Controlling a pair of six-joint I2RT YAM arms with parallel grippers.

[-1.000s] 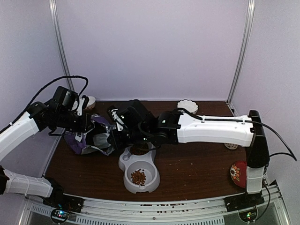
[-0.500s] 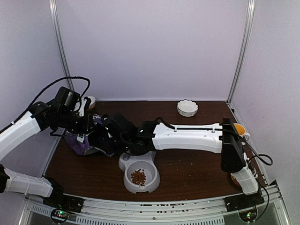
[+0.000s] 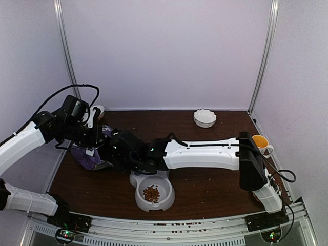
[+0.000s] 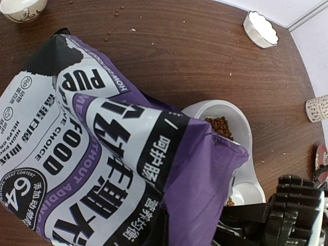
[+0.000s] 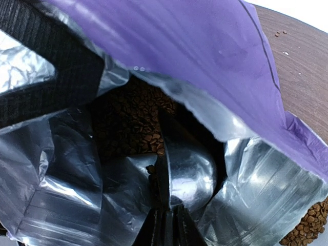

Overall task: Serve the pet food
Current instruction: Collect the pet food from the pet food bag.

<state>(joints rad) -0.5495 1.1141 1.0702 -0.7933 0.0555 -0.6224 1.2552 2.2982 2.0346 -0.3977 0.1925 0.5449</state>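
One smooth scoop (image 5: 189,169) touches kibble (image 5: 132,123) in crinkly bag (image 5: 195,46).

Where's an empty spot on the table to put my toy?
Two bare patches of table: near right, between the grey double bowl and the right arm's base; and back middle, left of the white scalloped dish. The left middle is crowded: the left gripper holds the purple bag, the right gripper is inside with the metal scoop.
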